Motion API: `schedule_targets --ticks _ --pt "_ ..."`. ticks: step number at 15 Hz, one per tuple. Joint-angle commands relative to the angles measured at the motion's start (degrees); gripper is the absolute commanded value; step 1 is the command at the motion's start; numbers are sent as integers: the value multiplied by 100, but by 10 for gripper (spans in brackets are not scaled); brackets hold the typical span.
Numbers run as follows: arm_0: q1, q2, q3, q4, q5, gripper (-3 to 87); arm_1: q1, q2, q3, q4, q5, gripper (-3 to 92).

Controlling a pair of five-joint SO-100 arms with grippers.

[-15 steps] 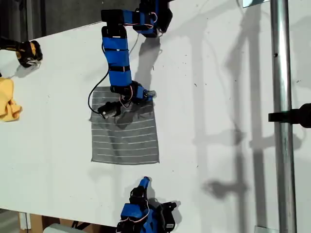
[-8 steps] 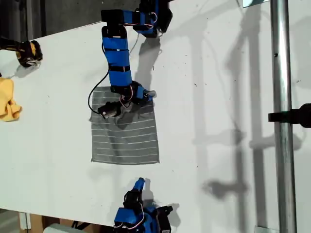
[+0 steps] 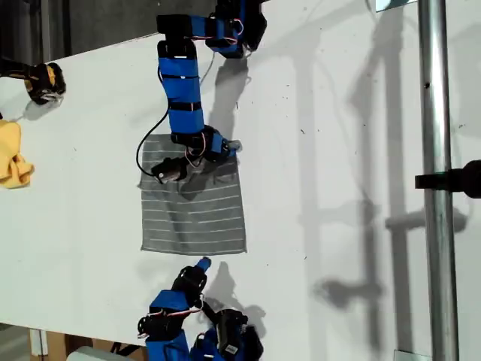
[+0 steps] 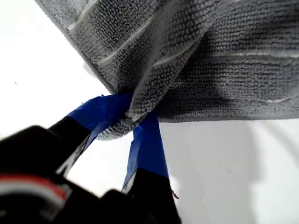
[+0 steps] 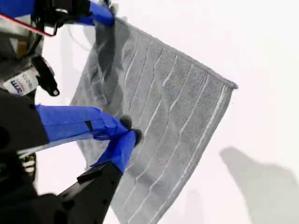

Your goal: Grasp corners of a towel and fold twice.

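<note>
The towel (image 3: 194,207), grey with thin white stripes, lies mostly flat on the white table (image 3: 338,150) in the exterior view. My first gripper (image 3: 228,146) is shut on the towel's far corner toward the exterior view's right, and the cloth (image 4: 210,60) bunches up between its blue taped fingers (image 4: 147,144). My second gripper (image 3: 201,264) comes in from the near table edge, its tip just short of the towel's near edge. Its blue fingertips (image 5: 122,140) meet with nothing between them, above the striped cloth (image 5: 177,107).
A small yellow cloth (image 3: 13,162) lies at the exterior view's left edge, with a black and yellow object (image 3: 41,81) beyond it. A metal pole (image 3: 436,180) runs down the exterior view's right side. A black cable (image 3: 143,150) loops beside the first arm.
The second arm has swung toward the exterior view's left and reached closer to the towel's near edge. The first gripper has held still on its corner.
</note>
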Motion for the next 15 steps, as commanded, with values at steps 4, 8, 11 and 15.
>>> schedule_targets --ticks 4,8,11,15 --pt "114 -1266 -1415 527 1354 -15 -88 439 -132 -97 53 -1" --pt "193 -2391 -2329 1336 1072 311 -70 439 -123 -123 62 -1" --pt "105 -2522 -2329 1318 1116 319 -79 448 -114 -123 79 -1" --pt "105 -2654 -1591 835 993 307 -88 457 -105 -123 79 -1"
